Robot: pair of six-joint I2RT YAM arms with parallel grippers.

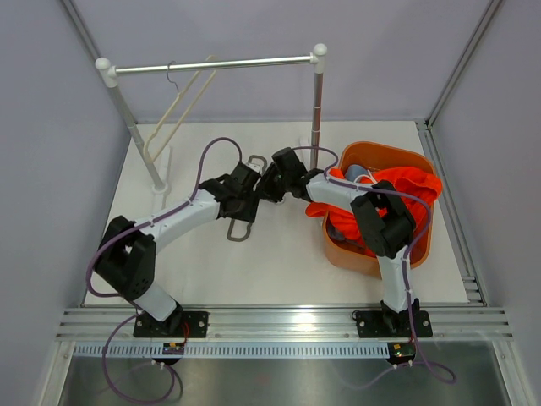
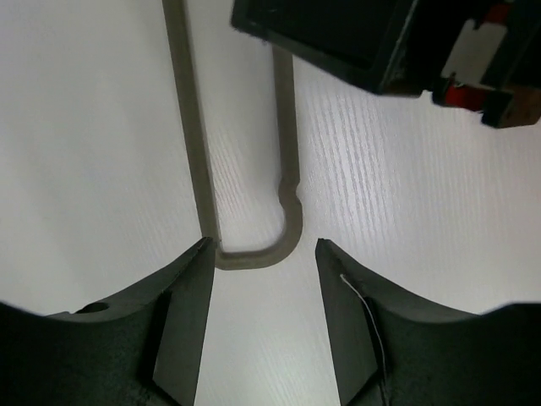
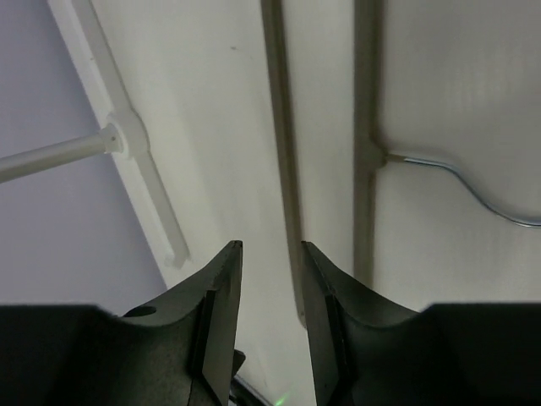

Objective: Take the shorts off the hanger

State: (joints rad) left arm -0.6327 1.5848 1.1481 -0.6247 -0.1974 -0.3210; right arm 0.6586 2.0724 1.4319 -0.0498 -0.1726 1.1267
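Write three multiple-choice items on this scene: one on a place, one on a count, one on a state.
1. Where do the orange shorts lie?
A. on the rail
B. in the orange bin
C. on the table

2. How many hangers show?
A. one
B. two
C. three

3. How does the left tool stand?
A. open
B. shut on the shorts
C. shut on a hanger

Key:
1. B, they are heaped in the bin.
2. B, a cream hanger hangs from the rail and a grey hanger lies flat on the table.
3. A, its jaws stand apart and grip nothing.
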